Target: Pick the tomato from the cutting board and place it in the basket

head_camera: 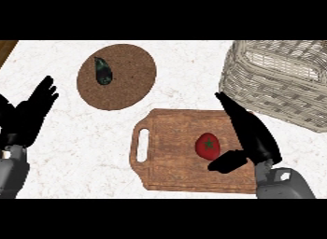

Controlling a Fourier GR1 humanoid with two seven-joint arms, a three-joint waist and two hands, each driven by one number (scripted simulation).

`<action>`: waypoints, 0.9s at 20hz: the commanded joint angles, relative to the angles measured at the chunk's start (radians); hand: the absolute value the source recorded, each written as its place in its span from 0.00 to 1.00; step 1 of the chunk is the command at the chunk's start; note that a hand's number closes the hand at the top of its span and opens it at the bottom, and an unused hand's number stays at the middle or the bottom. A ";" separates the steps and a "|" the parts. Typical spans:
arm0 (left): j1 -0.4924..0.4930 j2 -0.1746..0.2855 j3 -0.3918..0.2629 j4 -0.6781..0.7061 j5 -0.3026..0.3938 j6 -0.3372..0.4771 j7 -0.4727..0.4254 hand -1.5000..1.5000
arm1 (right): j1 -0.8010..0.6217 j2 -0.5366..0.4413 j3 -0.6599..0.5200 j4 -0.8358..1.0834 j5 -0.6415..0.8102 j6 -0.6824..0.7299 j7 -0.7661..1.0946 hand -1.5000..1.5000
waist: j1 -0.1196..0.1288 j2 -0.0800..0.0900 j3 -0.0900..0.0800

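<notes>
Right hand (257, 140): black, fingers straight, thumb spread, holding nothing, over the right part of the rectangular wooden cutting board (170, 161), which has rounded corners and a slotted handle. The smooth red tomato (208, 144) lies on the board just left of the palm, above the thumb; contact cannot be confirmed. Left hand (24, 116) rests open at the left edge. Beyond on the white marbled counter (76, 154): a round speckled brown plate (125, 86) bearing a small dark object (103, 71), unidentifiable, and a woven wicker basket (290, 95), cut off at right.
</notes>
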 commanded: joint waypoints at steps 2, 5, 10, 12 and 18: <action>0.061 -0.022 0.042 -0.052 -0.024 -0.049 -0.020 0.50 | 0.074 0.035 0.021 -0.047 0.060 -0.001 -0.018 0.00 | -0.001 -0.001 0.000; 0.089 -0.047 0.052 0.000 -0.047 -0.065 -0.069 0.50 | 0.078 0.006 -0.036 -0.032 0.036 0.033 -0.070 0.00 | -0.001 0.000 0.000; -0.006 -0.094 0.037 0.011 -0.117 -0.010 -0.002 0.50 | 0.109 0.049 -0.026 -0.022 0.018 0.025 -0.146 0.00 | -0.003 0.000 0.000; -0.008 -0.038 0.100 0.053 -0.068 -0.104 -0.031 0.50 | 0.104 0.025 -0.045 -0.080 -0.009 0.095 -0.128 0.00 | -0.004 0.000 0.000; 0.012 -0.097 0.102 0.030 -0.130 -0.074 -0.039 0.50 | 0.137 0.082 0.019 0.008 0.118 0.014 -0.175 0.00 | -0.002 0.000 0.000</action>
